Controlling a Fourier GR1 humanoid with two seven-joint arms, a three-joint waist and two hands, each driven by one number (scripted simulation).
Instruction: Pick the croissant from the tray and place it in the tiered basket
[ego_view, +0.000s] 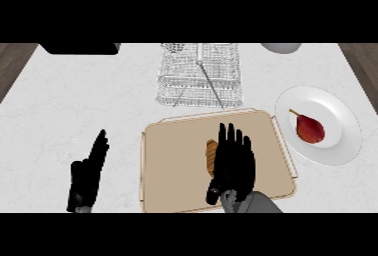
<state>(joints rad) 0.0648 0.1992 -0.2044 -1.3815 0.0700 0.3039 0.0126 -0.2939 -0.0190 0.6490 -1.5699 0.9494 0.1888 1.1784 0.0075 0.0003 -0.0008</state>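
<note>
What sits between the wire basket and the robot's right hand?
In the head view, only the tray's bare far end lies between the tiered basket and the right hand.

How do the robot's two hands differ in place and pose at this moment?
The right hand is over the tan tray, covering most of the croissant; the left hand is over bare counter, beside the tray. The right hand shows its broad back; the left shows edge-on. Both have straight fingers pointing away from the robot.
</note>
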